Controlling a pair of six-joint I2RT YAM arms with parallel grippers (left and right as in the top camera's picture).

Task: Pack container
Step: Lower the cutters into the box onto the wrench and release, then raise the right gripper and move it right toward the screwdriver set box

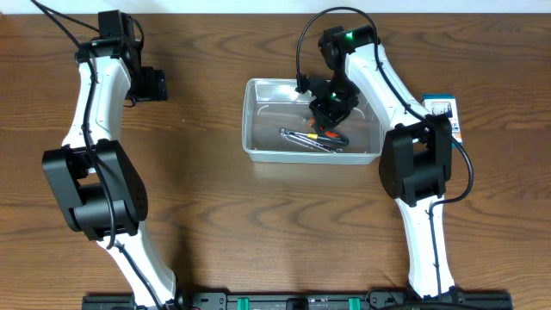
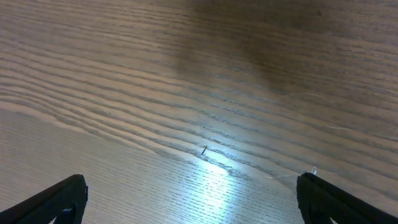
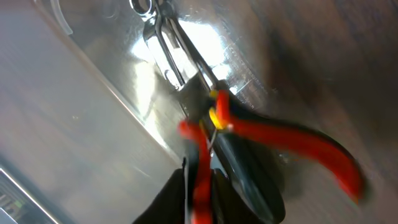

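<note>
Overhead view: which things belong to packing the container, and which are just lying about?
Job in hand:
- container
- red-handled pliers and silver tools, inside it
- right end effector, over them

Lying about:
- blue-and-white box, right of the container

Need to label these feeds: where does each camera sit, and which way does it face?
Overhead: above the table, facing straight down; left arm, right arm, container, box show.
Left wrist: on the left arm, facing down at the table; open jaws at the bottom corners.
Right wrist: on the right arm, facing into the container at red pliers; dark jaws at bottom edge.
Shared: overhead and right wrist both show container and pliers.
</note>
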